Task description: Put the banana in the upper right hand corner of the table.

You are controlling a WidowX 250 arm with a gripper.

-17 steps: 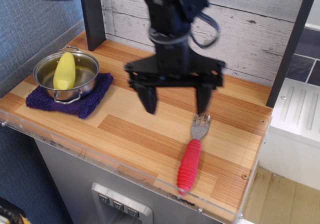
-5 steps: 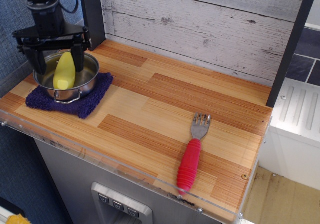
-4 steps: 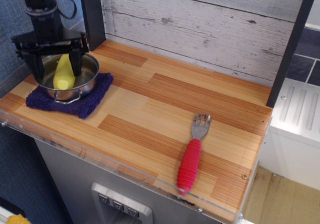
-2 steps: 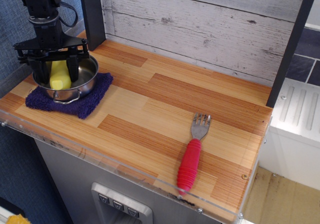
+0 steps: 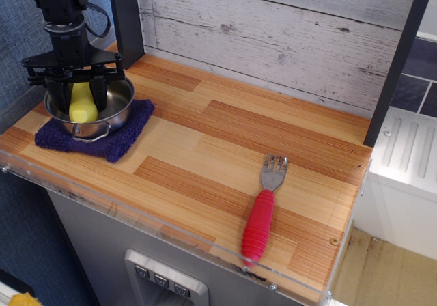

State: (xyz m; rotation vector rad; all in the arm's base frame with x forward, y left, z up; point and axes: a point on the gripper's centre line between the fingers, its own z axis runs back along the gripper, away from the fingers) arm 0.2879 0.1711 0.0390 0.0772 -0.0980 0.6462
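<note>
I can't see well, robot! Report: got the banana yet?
Gripper down in pot, fingers closed around banana. Banana not lifted yet. Fork lies clear of the far corner.

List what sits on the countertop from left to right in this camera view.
Purple cloth carrying the metal pot, with the banana inside between the gripper fingers → bare striped wood of the table → red-handled fork.

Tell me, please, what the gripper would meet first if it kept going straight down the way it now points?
The gripper points down into the pot, its fingers on either side of the banana. Going on, it would likely meet the pot's bottom, though depth is unclear.
</note>
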